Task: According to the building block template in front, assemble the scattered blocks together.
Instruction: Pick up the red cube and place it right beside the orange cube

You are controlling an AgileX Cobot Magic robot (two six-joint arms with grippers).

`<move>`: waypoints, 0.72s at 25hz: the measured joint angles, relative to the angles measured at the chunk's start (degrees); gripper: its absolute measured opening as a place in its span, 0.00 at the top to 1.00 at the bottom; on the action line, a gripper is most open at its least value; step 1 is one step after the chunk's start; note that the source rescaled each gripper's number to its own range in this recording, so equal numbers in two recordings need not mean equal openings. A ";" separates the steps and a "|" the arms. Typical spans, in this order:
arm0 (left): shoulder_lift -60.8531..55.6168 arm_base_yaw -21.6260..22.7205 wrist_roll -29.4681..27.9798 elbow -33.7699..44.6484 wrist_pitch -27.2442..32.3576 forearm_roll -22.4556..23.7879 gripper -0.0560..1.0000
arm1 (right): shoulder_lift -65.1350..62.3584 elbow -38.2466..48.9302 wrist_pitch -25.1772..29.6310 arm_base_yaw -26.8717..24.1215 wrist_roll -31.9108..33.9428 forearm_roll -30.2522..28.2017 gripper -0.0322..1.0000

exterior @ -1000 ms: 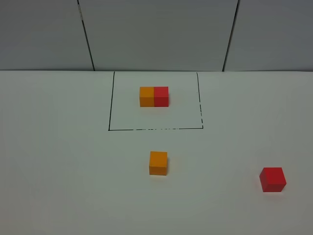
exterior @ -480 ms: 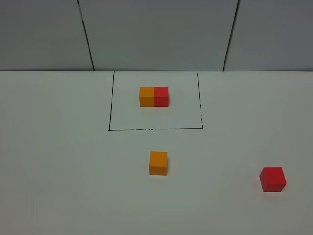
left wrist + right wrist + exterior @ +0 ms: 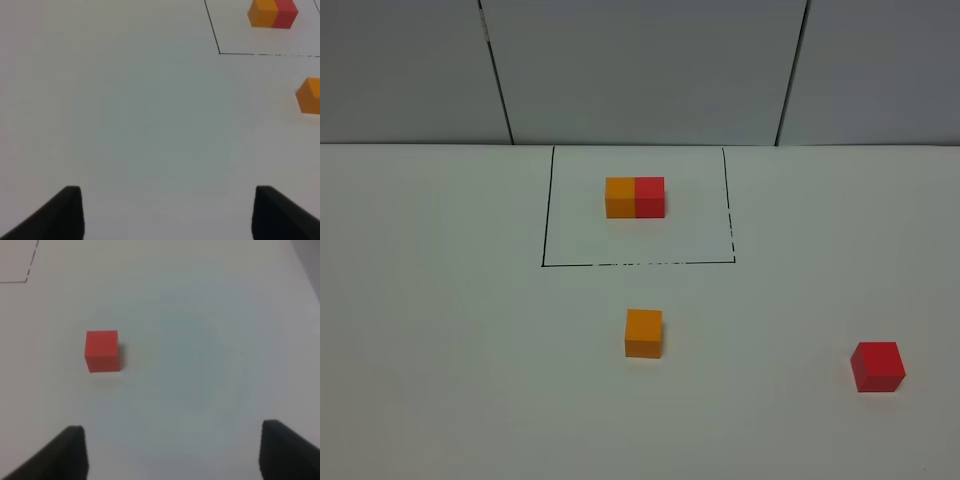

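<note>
The template (image 3: 635, 197), an orange cube joined to a red cube, sits inside a thin black drawn rectangle (image 3: 548, 210) at the table's back middle; it also shows in the left wrist view (image 3: 273, 13). The loose orange cube (image 3: 643, 333) lies in front of the rectangle; the left wrist view shows it cut by the frame edge (image 3: 310, 95). The loose red cube (image 3: 877, 366) lies at the front right and shows in the right wrist view (image 3: 102, 350). My left gripper (image 3: 167, 212) and right gripper (image 3: 172, 452) are open and empty, both well short of the cubes. Neither gripper shows in the exterior view.
A white table (image 3: 440, 330) carries everything. Grey wall panels (image 3: 640, 70) with dark seams stand behind its back edge. The rectangle's corner shows in the right wrist view (image 3: 27, 277).
</note>
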 joint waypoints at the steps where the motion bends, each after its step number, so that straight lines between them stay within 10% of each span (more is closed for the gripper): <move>1: 0.00 0.00 0.00 0.00 0.00 0.00 0.44 | 0.00 0.00 0.00 0.00 0.00 0.00 0.52; 18: 0.00 0.00 0.00 0.00 0.00 0.00 0.44 | 0.00 0.00 0.00 0.00 0.00 0.00 0.52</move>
